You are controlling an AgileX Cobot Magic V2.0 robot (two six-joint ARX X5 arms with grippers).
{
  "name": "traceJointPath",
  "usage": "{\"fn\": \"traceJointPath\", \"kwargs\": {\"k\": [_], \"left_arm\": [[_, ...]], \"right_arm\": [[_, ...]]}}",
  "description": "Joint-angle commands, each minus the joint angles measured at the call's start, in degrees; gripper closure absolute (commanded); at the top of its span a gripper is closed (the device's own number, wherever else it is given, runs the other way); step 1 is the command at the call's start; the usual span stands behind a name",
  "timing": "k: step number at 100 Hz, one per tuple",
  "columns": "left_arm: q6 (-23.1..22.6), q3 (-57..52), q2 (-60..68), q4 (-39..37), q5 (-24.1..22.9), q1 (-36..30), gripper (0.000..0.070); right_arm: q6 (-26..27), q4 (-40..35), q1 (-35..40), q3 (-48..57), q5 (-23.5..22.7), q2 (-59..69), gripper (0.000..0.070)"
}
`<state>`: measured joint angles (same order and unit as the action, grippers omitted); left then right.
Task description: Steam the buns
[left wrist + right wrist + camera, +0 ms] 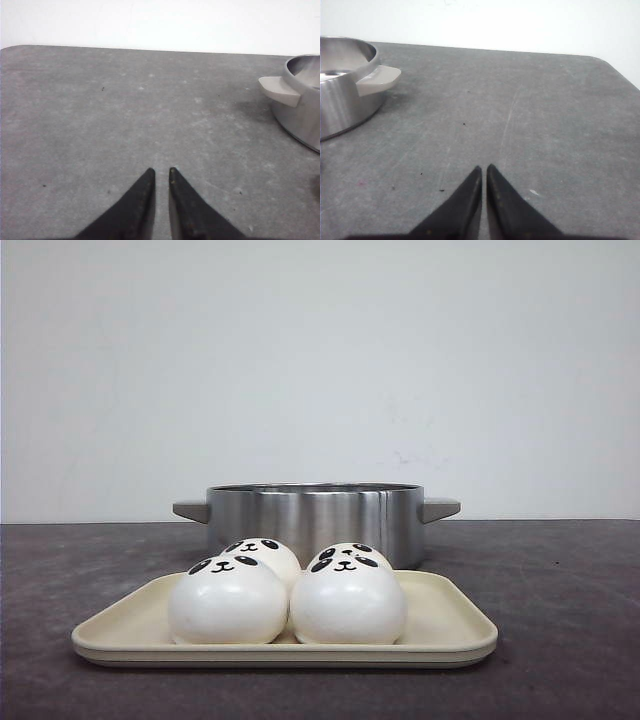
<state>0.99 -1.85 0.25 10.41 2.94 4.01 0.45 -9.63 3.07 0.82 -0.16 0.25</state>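
Observation:
Four white buns with black panda faces sit together on a cream tray [450,628] at the table's front: front left [227,602], front right [348,604], back left [265,552] and back right [352,552]. A steel pot [315,520] with two grey handles stands just behind the tray. My left gripper [161,171] is empty over bare table left of the pot [302,112], its jaws nearly together. My right gripper [484,168] is shut and empty over bare table right of the pot [340,102]. Neither gripper shows in the front view.
The dark grey table [560,600] runs back to a white wall. The pot's handles stick out sideways, one in the left wrist view [280,91] and one in the right wrist view [377,80]. The table's rounded far corners show in both wrist views.

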Motion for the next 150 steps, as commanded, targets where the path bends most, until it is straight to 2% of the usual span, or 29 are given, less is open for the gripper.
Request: {"fn": "traceJointPath", "kwargs": {"k": [1,20,24,31,38,48,58,65,76,84,94,111,121,127,131,134,135,136,138,146,150], "left_arm": [[-0.2,1.0,-0.1,0.2,0.3,0.1,0.0700],[0.7,1.0,-0.1,0.2,0.7,0.1,0.0700],[4.5,1.0,-0.1,0.2,1.6,0.1,0.0700],[14.7,0.9,-0.1,0.3,5.1,0.1,0.0700],[22.7,0.5,-0.1,0.3,7.5,0.1,0.0700],[25.9,0.1,-0.1,0.3,7.7,0.1,0.0700],[28.9,-0.6,-0.1,0.2,10.5,0.1,0.0700],[29.3,-2.3,-0.1,0.3,12.8,0.1,0.0700],[29.3,-7.2,0.2,0.3,14.7,0.1,0.0697],[27.8,-12.7,1.7,0.3,14.7,0.1,0.0697],[23.3,-21.1,6.8,1.1,16.2,0.1,0.0697],[15.7,-38.3,20.2,9.3,19.2,0.0,0.0697],[14.8,-46.1,26.3,13.3,19.2,-0.2,0.0697],[14.8,-49.0,28.2,14.1,19.2,-0.6,0.0693],[14.8,-50.1,28.9,14.2,19.2,-0.6,0.0635],[14.8,-50.6,29.2,14.2,19.2,-0.6,0.0555],[14.8,-50.7,29.3,14.1,19.2,-0.6,0.0507],[14.8,-50.7,29.3,14.1,19.2,-0.6,0.0489],[14.8,-50.9,29.3,14.1,19.2,-0.6,0.0402],[14.8,-50.9,29.2,14.2,19.2,-0.9,0.0149],[14.8,-50.9,29.2,14.5,19.2,-1.2,0.0078]], "right_arm": [[0.6,0.6,0.1,-0.1,0.1,0.0,0.0691],[0.8,0.6,0.1,-0.1,0.0,0.0,0.0691],[0.9,0.6,0.1,-0.1,0.0,0.0,0.0691],[1.2,0.8,0.1,-0.1,-0.1,0.0,0.0691],[3.8,2.1,0.1,-0.1,-0.5,0.0,0.0691],[6.3,5.9,0.1,-0.1,-0.5,0.0,0.0691],[13.6,11.2,0.1,0.3,-1.7,0.0,0.0691],[16.1,12.3,0.1,2.5,-5.7,0.0,0.0692],[16.1,8.2,0.1,9.9,-11.2,0.2,0.0693],[16.0,3.7,0.1,17.3,-11.7,2.1,0.0693],[14.1,-3.0,0.1,27.6,-11.7,7.6,0.0693],[9.9,-15.0,0.1,43.9,-12.1,18.7,0.0693],[8.8,-17.0,0.1,49.2,-12.4,22.8,0.0693],[8.4,-16.7,0.1,50.9,-14.1,24.2,0.0692],[8.4,-16.2,0.1,51.5,-15.6,24.8,0.0688],[8.4,-16.0,0.1,51.8,-17.0,25.2,0.0661],[8.4,-16.0,0.1,51.8,-17.5,25.2,0.0643],[8.4,-16.0,0.1,51.9,-18.0,25.3,0.0619],[8.5,-15.9,0.1,51.9,-18.9,25.3,0.0556],[9.9,-16.2,0.1,51.9,-22.1,25.7,0.0221],[11.4,-16.3,0.1,51.9,-23.3,26.1,0.0131]]}}
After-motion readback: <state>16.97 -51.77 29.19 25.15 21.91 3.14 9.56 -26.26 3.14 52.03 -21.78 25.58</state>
